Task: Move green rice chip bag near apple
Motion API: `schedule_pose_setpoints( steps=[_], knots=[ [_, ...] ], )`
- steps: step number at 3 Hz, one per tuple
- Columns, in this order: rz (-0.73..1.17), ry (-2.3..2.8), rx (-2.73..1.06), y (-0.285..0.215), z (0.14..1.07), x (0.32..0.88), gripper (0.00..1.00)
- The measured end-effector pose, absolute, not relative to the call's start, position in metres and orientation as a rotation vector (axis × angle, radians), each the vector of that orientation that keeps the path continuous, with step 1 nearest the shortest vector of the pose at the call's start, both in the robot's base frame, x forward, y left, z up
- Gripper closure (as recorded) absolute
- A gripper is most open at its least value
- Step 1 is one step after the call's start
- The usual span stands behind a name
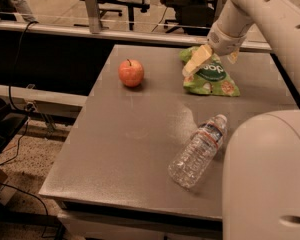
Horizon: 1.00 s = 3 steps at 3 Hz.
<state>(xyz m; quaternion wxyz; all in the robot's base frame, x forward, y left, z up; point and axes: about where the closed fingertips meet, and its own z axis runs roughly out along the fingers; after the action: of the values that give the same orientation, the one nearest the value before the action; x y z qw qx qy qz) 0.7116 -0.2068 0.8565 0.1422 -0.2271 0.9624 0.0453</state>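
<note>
The green rice chip bag (pixel 212 78), a crinkly light-green pouch with a dark green logo, lies at the far right of the grey table (pixel 140 134). The apple (pixel 131 73), red-orange with a short stem, stands to the bag's left with a clear gap between them. My gripper (pixel 210 66) reaches down from the upper right over the top of the bag. One pale finger (pixel 196 60) lies over the bag's left edge and the other (pixel 233 57) shows at its right, so the gripper is open with the bag's upper part between them.
A clear plastic water bottle (pixel 199 151) lies on its side at the table's front right. My own white body (pixel 267 176) fills the lower right corner. Office chairs and a rail stand behind the table. Cables lie on the floor to the left.
</note>
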Motion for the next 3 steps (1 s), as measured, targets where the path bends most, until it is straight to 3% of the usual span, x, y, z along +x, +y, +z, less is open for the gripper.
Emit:
schedule_pose_setpoints(
  steps=[1, 3],
  knots=[
    [0.110, 2.828, -0.652, -0.2000, 0.8456, 0.7170, 0.00],
    [0.083, 2.855, -0.678, -0.1915, 0.8471, 0.7190, 0.46]
  ],
)
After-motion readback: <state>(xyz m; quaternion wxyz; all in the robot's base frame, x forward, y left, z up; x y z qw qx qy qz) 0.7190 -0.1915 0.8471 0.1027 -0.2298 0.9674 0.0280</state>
